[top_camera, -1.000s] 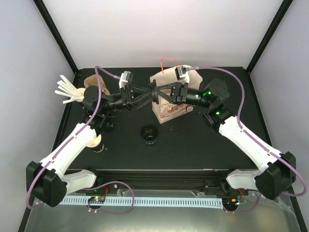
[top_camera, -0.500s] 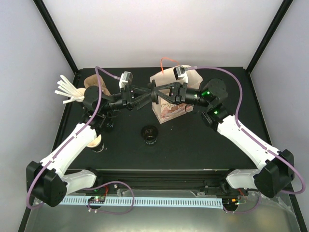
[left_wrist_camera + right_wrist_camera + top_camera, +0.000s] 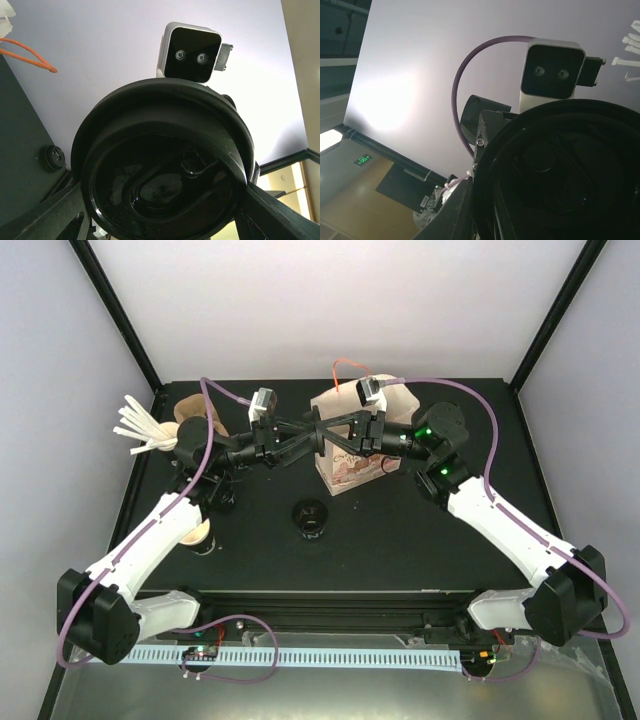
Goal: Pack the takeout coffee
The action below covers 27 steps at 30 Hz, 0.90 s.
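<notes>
A loose lid and a lidded cup: held lid (image 3: pixel 318 435) midair, standing cup (image 3: pixel 311 517) on the table (image 3: pixel 420 540).

The left claw (image 3: pixel 312 436) and right claw (image 3: pixel 324 434) meet around a raised black lid over the paper bag's (image 3: pixel 352 468) left rim, blocking that side. Before the bag, one lidded cup (image 3: pixel 311 517) stands on open table (image 3: pixel 420 530).
</notes>
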Each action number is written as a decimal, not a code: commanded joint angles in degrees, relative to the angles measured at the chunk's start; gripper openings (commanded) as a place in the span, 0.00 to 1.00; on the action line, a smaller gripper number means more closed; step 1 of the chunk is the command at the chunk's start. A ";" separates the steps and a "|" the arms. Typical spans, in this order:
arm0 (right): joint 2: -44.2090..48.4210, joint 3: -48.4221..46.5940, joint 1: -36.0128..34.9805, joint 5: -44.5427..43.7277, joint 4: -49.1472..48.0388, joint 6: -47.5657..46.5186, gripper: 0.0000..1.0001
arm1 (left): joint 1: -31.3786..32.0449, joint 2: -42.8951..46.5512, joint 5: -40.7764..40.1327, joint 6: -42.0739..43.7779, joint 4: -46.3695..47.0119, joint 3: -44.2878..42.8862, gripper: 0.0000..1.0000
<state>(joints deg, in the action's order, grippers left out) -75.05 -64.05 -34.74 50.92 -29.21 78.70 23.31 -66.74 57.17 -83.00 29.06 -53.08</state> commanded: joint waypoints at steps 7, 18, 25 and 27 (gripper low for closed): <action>-0.45 -1.66 -0.34 0.64 1.63 -1.55 0.37 | -1.38 0.11 1.77 3.47 -1.59 -1.36 0.73; 6.37 -6.39 4.27 -10.00 37.12 -25.57 0.77 | -3.54 6.32 -5.69 45.90 -52.64 -8.68 0.72; 11.33 -2.91 10.37 -16.13 40.22 -28.40 0.82 | -0.93 5.61 -18.32 62.71 -71.46 -8.81 0.70; 11.70 -2.14 11.18 -15.84 39.86 -28.36 0.82 | 2.55 3.65 -23.45 65.92 -75.18 -9.47 0.70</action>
<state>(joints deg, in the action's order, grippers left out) -64.38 -67.81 -24.86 37.76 7.90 53.04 21.26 -60.53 44.66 -29.87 -31.38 -60.29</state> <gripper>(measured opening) 0.821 0.755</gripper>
